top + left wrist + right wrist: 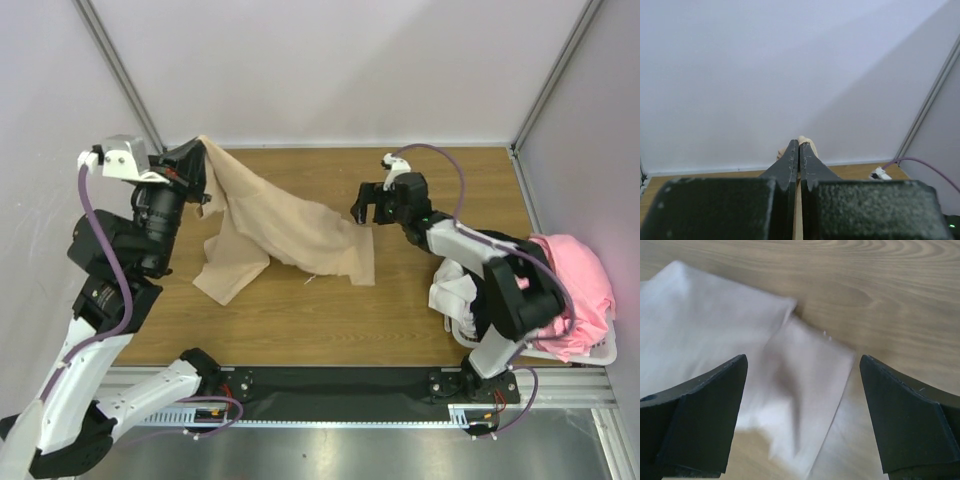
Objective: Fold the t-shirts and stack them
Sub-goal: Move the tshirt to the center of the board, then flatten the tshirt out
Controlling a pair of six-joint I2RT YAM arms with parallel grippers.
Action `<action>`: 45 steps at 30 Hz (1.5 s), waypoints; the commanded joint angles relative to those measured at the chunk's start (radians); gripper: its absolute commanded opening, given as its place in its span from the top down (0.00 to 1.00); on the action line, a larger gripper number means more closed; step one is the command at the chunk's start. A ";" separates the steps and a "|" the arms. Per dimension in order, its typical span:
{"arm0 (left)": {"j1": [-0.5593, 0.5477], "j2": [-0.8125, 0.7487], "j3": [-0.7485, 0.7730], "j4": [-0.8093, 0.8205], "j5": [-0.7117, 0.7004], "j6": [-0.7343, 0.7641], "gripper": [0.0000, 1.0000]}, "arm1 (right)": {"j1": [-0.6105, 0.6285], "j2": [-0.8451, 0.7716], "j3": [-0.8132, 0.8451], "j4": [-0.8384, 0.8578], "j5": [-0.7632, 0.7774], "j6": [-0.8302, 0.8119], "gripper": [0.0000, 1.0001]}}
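Tan t-shirt (285, 235) sprawls unfolded on the worktop (330, 320), one corner raised at ten o'clock in my clenched left pincer (200, 160), my right pincer (366, 212) gaping empty over its three o'clock edge; nothing folded or stacked, and the pink t-shirt (578, 285) waits heaped at four o'clock.

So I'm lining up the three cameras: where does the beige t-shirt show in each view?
Top external: beige t-shirt left of centre, one corner held up by the left claw, the rest draped onto the wooden tabletop.
Left wrist: only a tan scrap pinched at the shut claw's tips.
Right wrist: pale cloth filling the left and centre, under the open right claw.
Shared landmark: the wooden tabletop, visible in all three.
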State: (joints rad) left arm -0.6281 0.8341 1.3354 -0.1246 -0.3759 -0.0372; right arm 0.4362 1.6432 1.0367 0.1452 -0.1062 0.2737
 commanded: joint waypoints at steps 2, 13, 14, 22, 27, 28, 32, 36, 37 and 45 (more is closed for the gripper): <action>-0.007 -0.009 0.048 -0.014 -0.049 -0.024 1.00 | 0.027 0.136 0.130 0.135 -0.050 0.050 0.02; -0.007 0.150 0.159 0.039 -0.012 0.010 1.00 | 0.248 0.057 -0.104 0.175 -0.073 0.036 0.07; -0.007 0.166 0.169 0.042 -0.008 0.016 1.00 | 0.265 0.041 -0.131 0.192 -0.073 0.047 0.08; -0.007 0.353 0.272 0.120 0.126 -0.007 1.00 | 0.375 0.006 -0.260 0.226 -0.061 0.074 0.12; -0.009 0.471 0.298 0.226 0.273 -0.095 1.00 | 0.415 0.053 -0.287 0.283 -0.085 0.108 0.21; -0.010 0.517 0.321 0.241 0.288 -0.107 1.00 | 0.420 0.046 -0.290 0.281 -0.089 0.113 0.22; -0.039 0.657 0.390 0.278 0.301 -0.122 1.00 | 0.426 -0.109 -0.345 0.208 -0.047 0.139 0.23; -0.077 0.801 0.462 0.328 0.293 -0.124 1.00 | 0.426 -0.388 -0.389 0.047 0.115 0.131 0.19; -0.093 0.842 0.458 0.356 0.289 -0.130 1.00 | 0.426 -0.457 -0.395 -0.035 0.175 0.133 0.19; -0.139 1.117 0.488 0.571 0.244 -0.259 1.00 | 0.320 -0.960 -0.337 -0.478 0.542 0.206 0.08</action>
State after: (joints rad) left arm -0.7494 1.8683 1.7512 0.3061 -0.1226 -0.2184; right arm 0.7952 0.7498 0.6643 -0.1070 0.2462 0.4454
